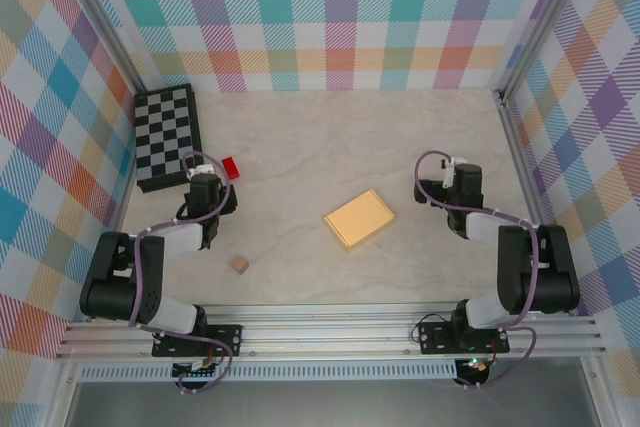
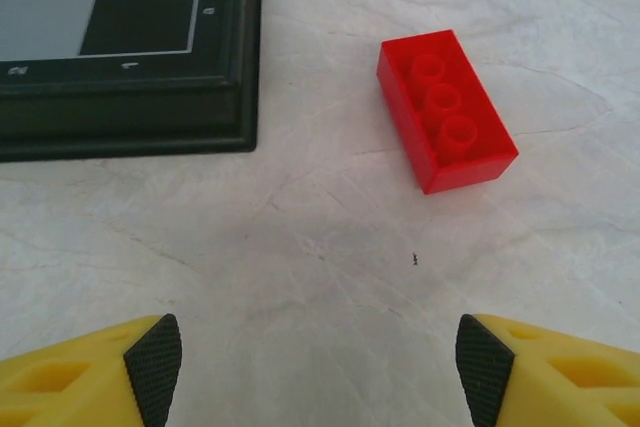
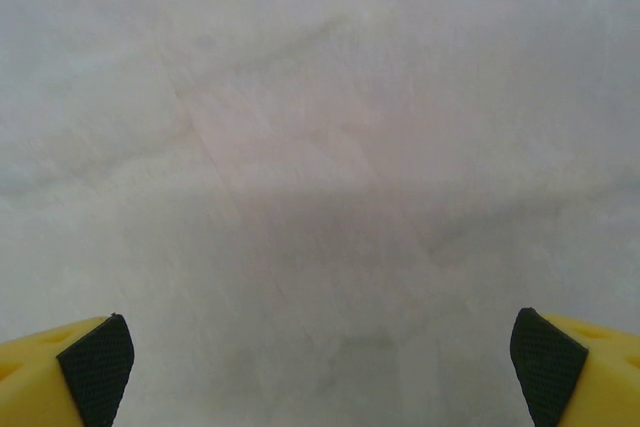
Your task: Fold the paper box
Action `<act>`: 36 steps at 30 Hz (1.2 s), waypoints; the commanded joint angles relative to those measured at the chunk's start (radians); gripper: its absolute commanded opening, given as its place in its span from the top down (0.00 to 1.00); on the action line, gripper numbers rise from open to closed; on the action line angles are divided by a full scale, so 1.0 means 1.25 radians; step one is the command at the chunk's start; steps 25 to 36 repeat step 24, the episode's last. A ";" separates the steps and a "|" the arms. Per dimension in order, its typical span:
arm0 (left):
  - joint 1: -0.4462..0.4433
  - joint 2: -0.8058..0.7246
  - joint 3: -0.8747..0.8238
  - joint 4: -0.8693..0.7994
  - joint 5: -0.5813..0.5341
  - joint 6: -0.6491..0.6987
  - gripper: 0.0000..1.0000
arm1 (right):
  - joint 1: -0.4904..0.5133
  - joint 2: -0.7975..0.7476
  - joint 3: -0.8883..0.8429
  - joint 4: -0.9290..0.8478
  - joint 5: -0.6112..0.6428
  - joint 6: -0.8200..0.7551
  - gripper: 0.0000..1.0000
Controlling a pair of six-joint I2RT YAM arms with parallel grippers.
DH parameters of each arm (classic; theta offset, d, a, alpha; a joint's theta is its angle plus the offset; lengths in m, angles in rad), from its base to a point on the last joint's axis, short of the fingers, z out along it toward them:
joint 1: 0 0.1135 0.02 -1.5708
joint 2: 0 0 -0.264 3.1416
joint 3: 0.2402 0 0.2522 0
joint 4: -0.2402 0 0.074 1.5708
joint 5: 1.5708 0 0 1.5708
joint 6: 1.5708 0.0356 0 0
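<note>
Our left claw (image 2: 320, 367) stands spread, its two black pads (image 2: 155, 365) wide apart with bare marbled table (image 1: 320, 127) between them and nothing in its grip. Just ahead of it and a little to its right lies a small red block (image 2: 447, 110), long side running away from the fingers, hollow underside up with three round tubes inside, flat on the table and clear of both pads. Ahead of the claw and to its left we see the corner of a chessboard (image 2: 120, 37) in a dark frame, near the red block but not touching it.

Our right claw (image 3: 320, 357) is spread as well. Its pads (image 3: 95, 365) sit at the two lower corners of the wrist view, with pale table between and ahead of them, and it holds nothing.

The paper box (image 1: 359, 218) lies flat as a compact yellow-orange rectangle, turned at a slant. From above we find it between the two claws, to the right of the left one and to the left of the right one. It sits somewhat back from both toward the arm bases, well apart from each, and no finger touches it.

A small tan cube (image 1: 240, 264) rests behind the left claw, toward that arm's base and slightly to its right. It is well apart from the paper box and from the red block.
</note>
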 commanded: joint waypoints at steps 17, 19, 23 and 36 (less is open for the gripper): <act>0.027 0.071 -0.037 0.266 0.159 0.080 0.00 | -0.021 0.037 -0.077 0.280 -0.110 -0.014 0.00; 0.029 0.074 -0.028 0.253 0.164 0.079 0.00 | -0.023 0.036 -0.076 0.279 -0.110 -0.014 0.00; 0.032 0.072 -0.035 0.263 0.171 0.079 0.00 | -0.022 0.036 -0.076 0.279 -0.110 -0.014 0.00; 0.032 0.071 -0.037 0.265 0.173 0.079 0.00 | -0.023 0.037 -0.076 0.279 -0.110 -0.015 0.00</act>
